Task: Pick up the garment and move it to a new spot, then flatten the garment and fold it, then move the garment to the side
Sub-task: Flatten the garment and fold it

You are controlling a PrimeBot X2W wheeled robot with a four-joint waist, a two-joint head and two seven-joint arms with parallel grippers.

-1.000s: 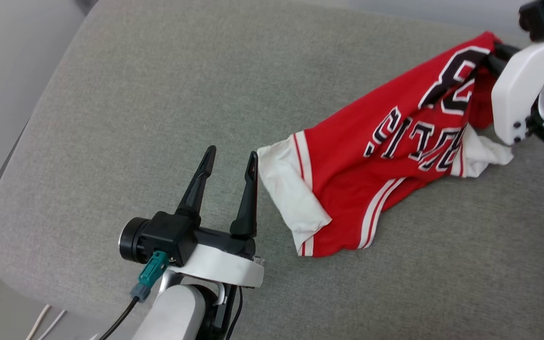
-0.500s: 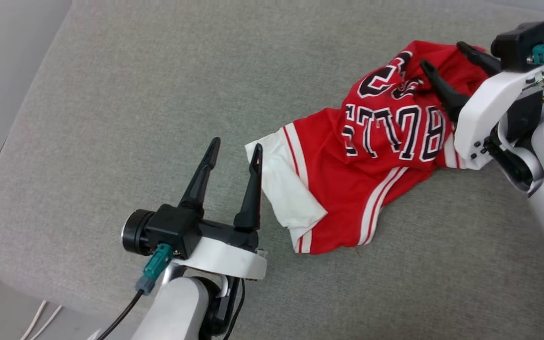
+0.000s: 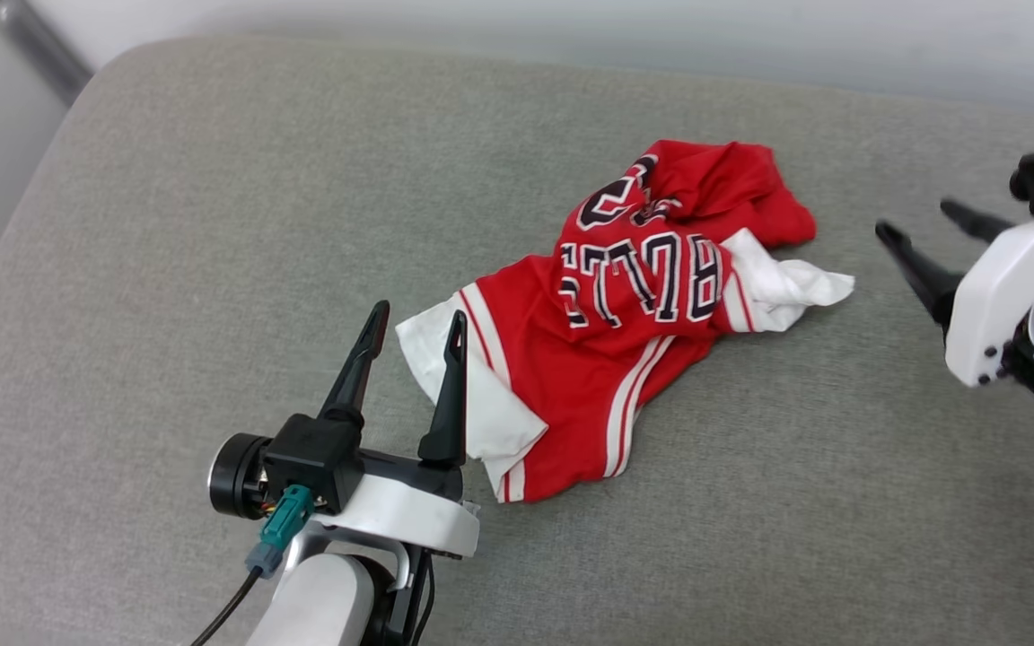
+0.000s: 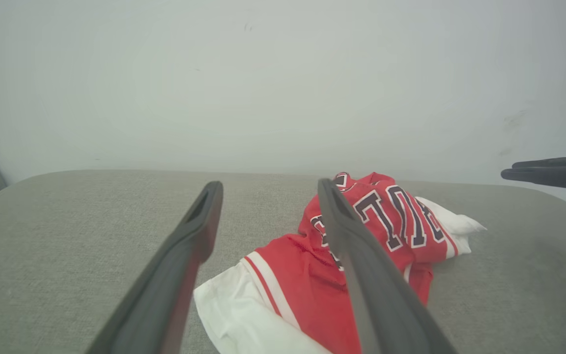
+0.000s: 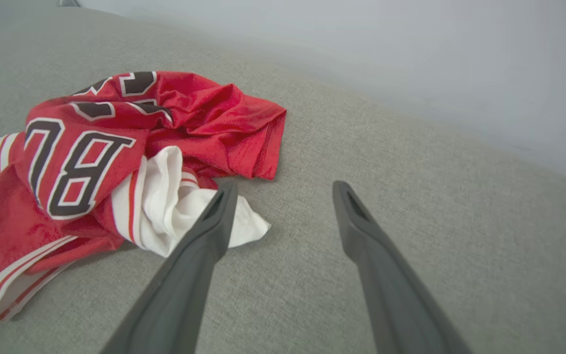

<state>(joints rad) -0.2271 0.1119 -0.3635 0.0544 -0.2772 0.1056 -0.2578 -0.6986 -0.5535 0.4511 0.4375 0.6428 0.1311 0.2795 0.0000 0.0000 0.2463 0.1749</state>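
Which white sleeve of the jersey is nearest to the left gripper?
The flat sleeve beside the left gripper; the other sleeve lies crumpled at the garment's far end.

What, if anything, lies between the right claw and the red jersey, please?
Nothing visible does. The right claw is open and apart from the jersey. Bare grey cushion is all that separates its fingertips from the crumpled white sleeve nearest it.

left gripper [image 3: 419, 312] sits low on the left, fingers spread, empty; right gripper [image 3: 914, 215] out right, jaws wide, empty
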